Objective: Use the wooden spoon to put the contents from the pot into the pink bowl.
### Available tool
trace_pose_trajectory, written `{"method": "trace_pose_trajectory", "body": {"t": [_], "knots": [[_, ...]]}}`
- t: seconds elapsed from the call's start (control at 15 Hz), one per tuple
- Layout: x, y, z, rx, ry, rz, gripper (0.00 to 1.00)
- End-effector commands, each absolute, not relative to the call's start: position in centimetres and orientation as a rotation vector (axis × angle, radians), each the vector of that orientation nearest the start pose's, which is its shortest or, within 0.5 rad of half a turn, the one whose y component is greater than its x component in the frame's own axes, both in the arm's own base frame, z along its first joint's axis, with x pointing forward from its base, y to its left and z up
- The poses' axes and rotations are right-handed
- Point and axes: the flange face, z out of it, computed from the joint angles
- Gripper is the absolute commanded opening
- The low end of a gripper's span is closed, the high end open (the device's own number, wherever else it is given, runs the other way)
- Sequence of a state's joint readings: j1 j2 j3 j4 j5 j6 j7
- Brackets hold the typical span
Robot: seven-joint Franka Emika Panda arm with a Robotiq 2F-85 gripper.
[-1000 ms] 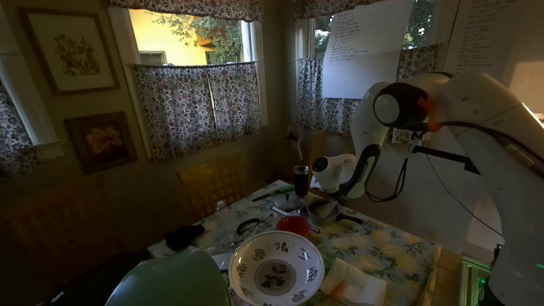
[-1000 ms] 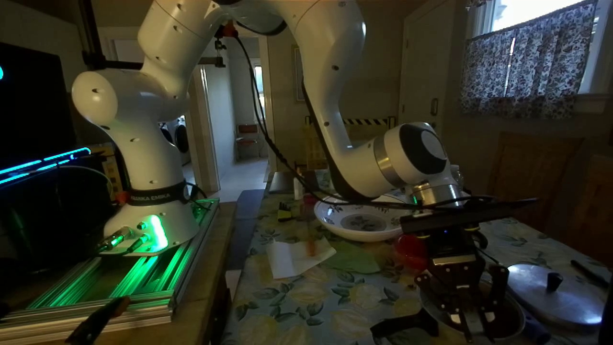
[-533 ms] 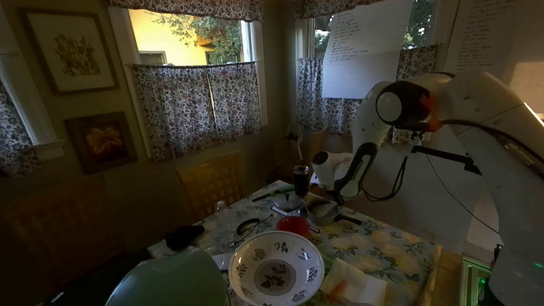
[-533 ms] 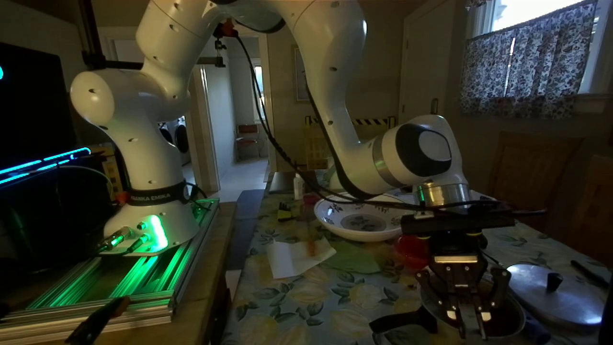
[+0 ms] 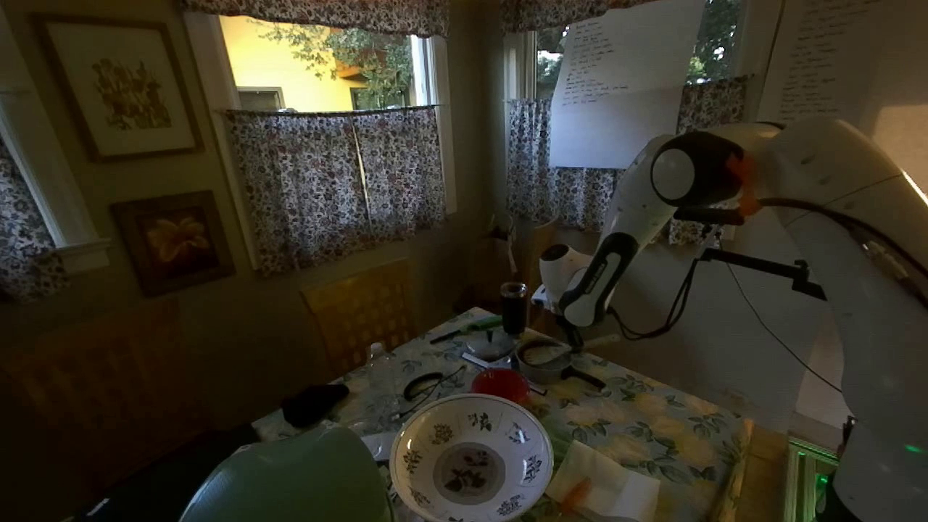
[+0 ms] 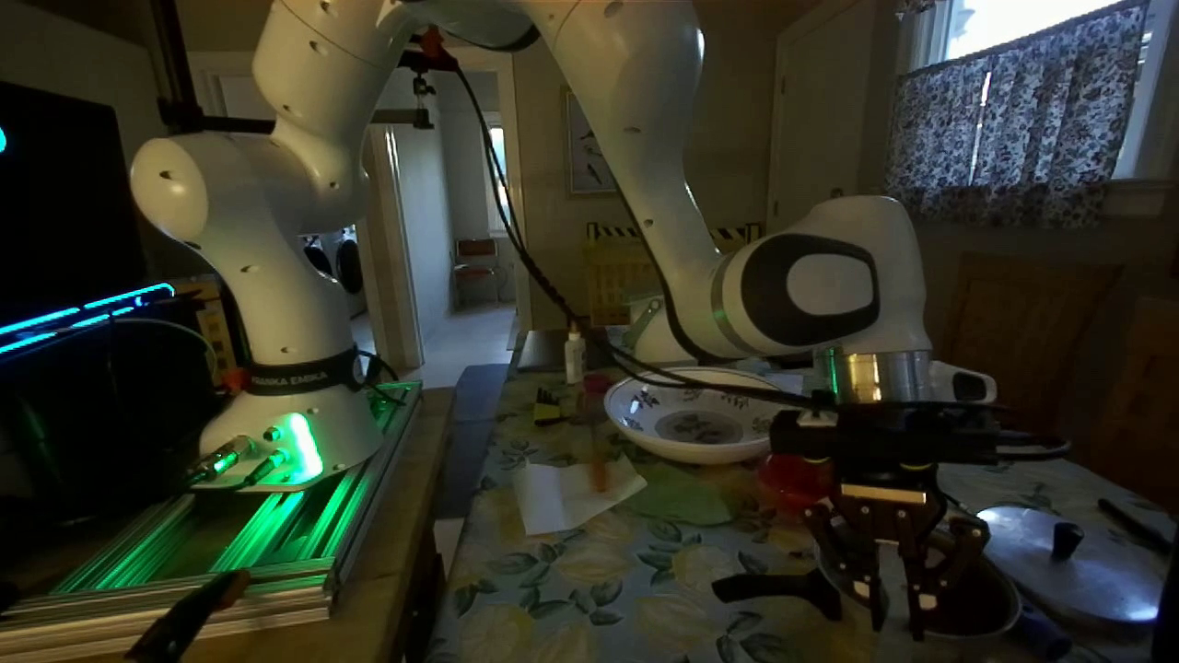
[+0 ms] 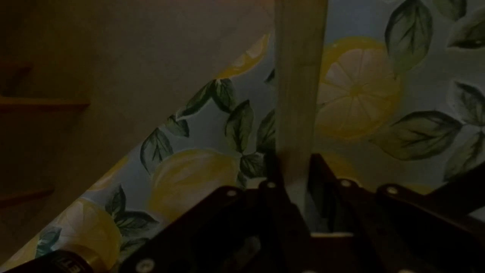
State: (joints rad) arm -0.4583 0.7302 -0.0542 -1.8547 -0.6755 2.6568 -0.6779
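My gripper (image 7: 294,159) is shut on the handle of the wooden spoon (image 7: 301,76), which runs between the two fingers in the wrist view. In an exterior view the gripper (image 5: 575,344) is at the pot's rim, the spoon's pale head (image 5: 552,356) slants into the pot (image 5: 544,372), and its handle end sticks out beyond. In an exterior view the gripper (image 6: 896,626) points down over the pot (image 6: 1009,599). The pot's contents are too dark to make out. The reddish-pink bowl (image 5: 500,384) stands beside the pot; the arm partly hides it in an exterior view (image 6: 792,481).
The pot's black handle (image 6: 774,587) sticks out over the tablecloth. A metal lid (image 6: 1041,571) lies beside the pot, with a dark tumbler (image 5: 514,312) behind. A large patterned white bowl (image 5: 417,449) and a white paper (image 5: 623,486) with an orange thing are nearer the camera.
The wrist has turned and the spoon has swung with it, so its handle end now shows past the gripper. The pot has shifted and turned slightly, with its handle swinging round.
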Motion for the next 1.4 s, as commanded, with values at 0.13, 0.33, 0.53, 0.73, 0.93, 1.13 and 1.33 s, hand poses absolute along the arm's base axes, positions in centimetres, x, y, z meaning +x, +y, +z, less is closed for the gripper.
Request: {"method": "trace_pose_trajectory", "body": {"t": [0.13,0.33,0.53,0.73,0.93,1.13,1.33], "knots": [[57.2,-28.1,14.7,-3.163,-1.240,0.111,0.06],[57.3,-28.0,16.1,-3.152,-1.209,0.090,0.06],[57.1,-28.0,17.6,-3.145,-1.188,0.073,0.06],[57.0,-27.7,18.9,-3.142,-1.175,0.051,0.06],[57.2,-26.5,19.9,-3.142,-1.179,0.035,0.06],[58.0,-24.9,20.0,-3.170,-1.249,0.071,0.06],[58.6,-23.1,19.4,-3.161,-1.337,0.121,0.06]]}}
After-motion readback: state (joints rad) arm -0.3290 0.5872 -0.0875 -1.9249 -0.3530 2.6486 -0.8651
